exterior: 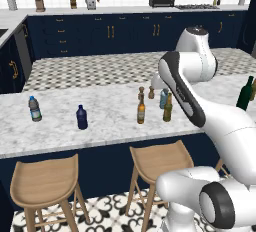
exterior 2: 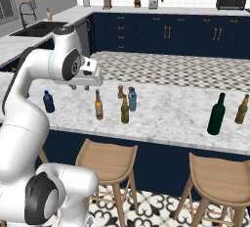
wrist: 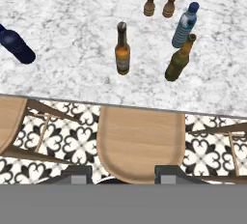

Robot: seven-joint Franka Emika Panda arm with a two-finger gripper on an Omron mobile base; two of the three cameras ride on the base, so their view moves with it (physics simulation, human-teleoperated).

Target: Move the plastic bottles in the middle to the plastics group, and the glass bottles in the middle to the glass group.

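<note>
Jaws [wrist: 123, 178] parted, empty, over a stool [wrist: 141, 141] beside the bench [wrist: 67, 35] edge; right base view adds the green bottle [exterior 2: 216, 114], well apart from the amber bottles [wrist: 122, 49].

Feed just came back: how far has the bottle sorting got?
Nothing looks sorted yet. The two amber bottles and the pale-blue bottle stand together mid-counter, apart from the green wine bottle and the navy bottle. The gripper hangs above the stools, jaws apart, holding nothing. All three moves remain.

Bright, even rendered light – no glare, only faint soft shadows beside the bottles on the bench [exterior: 100, 121]. Sharp throughout – slightly coarse, jagged edges.
</note>
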